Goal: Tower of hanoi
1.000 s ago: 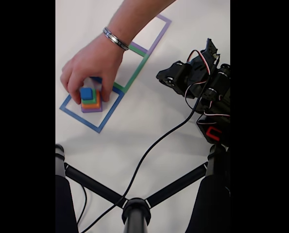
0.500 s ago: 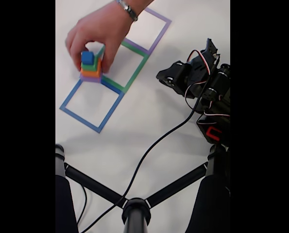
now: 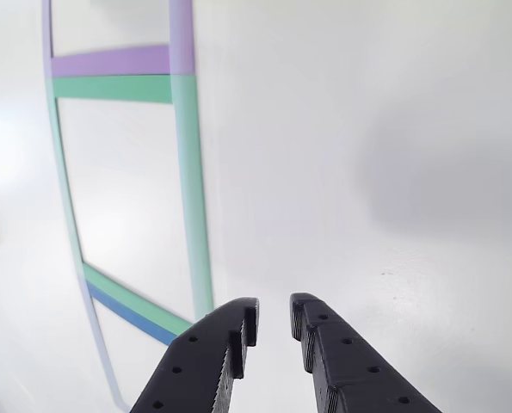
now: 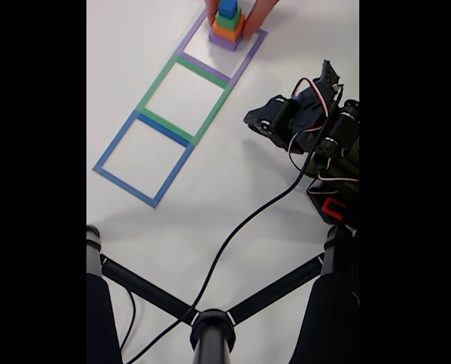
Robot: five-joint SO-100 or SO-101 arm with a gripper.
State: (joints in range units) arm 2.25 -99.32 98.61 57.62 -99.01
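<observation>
Both pictures are bright and evenly lit; the white table (image 4: 210, 205) is nearly washed out in the other view, with glare bleaching its left side; a soft grey shadow smudges that view's upper right; the green outline (image 3: 187, 198) bows there, a sign of lens distortion; in the fixed view black bars flank the picture, faint shadows trail beside the black cable (image 4: 240, 227), and detail is slightly soft.

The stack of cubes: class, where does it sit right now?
In the fixed view, the stack of cubes sits in the purple square outline at the top edge, a person's fingers around it.
</observation>
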